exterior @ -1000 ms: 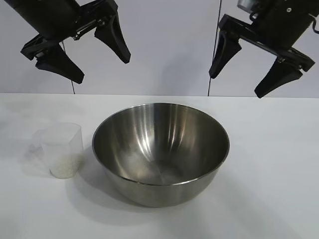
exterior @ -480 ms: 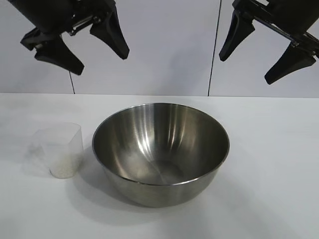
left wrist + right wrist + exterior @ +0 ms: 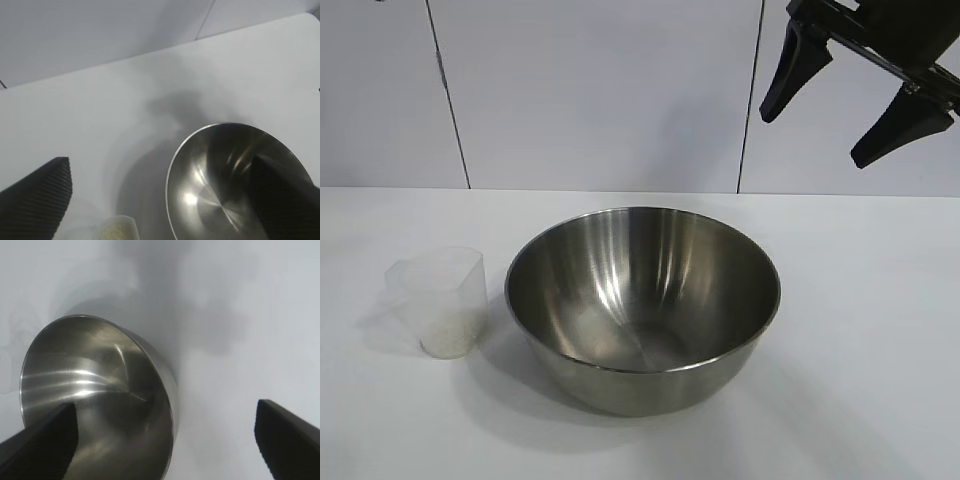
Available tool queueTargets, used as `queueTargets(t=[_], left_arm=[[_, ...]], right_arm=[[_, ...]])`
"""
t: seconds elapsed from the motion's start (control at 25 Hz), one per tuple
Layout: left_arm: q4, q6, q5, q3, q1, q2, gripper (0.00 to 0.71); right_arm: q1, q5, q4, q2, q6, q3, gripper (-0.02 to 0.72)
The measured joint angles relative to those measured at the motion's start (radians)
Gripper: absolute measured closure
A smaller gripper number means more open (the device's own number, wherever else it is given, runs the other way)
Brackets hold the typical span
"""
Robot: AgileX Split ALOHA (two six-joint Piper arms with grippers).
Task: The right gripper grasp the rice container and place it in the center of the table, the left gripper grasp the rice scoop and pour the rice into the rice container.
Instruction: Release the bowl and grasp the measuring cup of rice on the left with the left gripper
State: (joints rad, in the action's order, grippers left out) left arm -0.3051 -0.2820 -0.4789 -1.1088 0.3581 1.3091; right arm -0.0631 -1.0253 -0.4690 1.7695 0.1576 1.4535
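At the left of the table [image 3: 880, 330], the rice scoop [image 3: 440, 300] is seen standing upright, just beside the rice container [image 3: 642, 305] but apart from it. A shallow layer of rice [image 3: 445, 340] is held in its bottom; the rest of the cup is empty. No gripper is on it, so the scooping and pouring are judged not yet done.

The left gripper [image 3: 165, 195] is not shown in the exterior view. In the left wrist view its two fingers [image 3: 35, 195] are seen spread wide, with nothing between them, above the scoop and the near rim of the container.

The rice container is set upright near the middle of the table. Its shiny inside is bare as far as can be seen: no grains are made out in any view. Its placing is therefore judged complete, or not needed, while the filling is left to do.

At the upper right of the exterior view the right gripper [image 3: 860, 95] is held high, well above the table and clear of the container. Its fingers are spread apart and nothing is carried.
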Motion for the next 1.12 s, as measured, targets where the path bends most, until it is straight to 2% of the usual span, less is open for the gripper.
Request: queueTargets(t=[0.24,0.36,0.48,0.72,0.8,1.0,1.12], left_arm=[[0.000,0.006,0.356,0.355,0.000,-0.152,0.025],[-0.001,0.007,0.588,0.531,0.000,-0.206,0.042],[-0.001,0.006,0.824,0.649,0.000,-0.218,0.051],[-0.001,0.000,1.039,0.738,0.000,-0.216,0.053],[0.004,0.000,1.141,0.776,0.000,-0.202,0.056],[0.042,0.010,1.503,0.919,0.000,-0.109,0.083],[0.045,0.053,1.603,0.985,0.000,-0.027,0.088]], right_arm=[[0.000,0.001,0.000,0.000,0.000,0.000,0.042],[0.000,0.001,0.000,0.000,0.000,0.000,0.042],[0.000,0.002,0.000,0.000,0.000,0.000,0.042],[0.000,0.003,0.000,0.000,0.000,0.000,0.042],[0.000,0.003,0.000,0.000,0.000,0.000,0.042],[0.000,0.003,0.000,0.000,0.000,0.000,0.043],[0.000,0.003,0.000,0.000,0.000,0.000,0.043]])
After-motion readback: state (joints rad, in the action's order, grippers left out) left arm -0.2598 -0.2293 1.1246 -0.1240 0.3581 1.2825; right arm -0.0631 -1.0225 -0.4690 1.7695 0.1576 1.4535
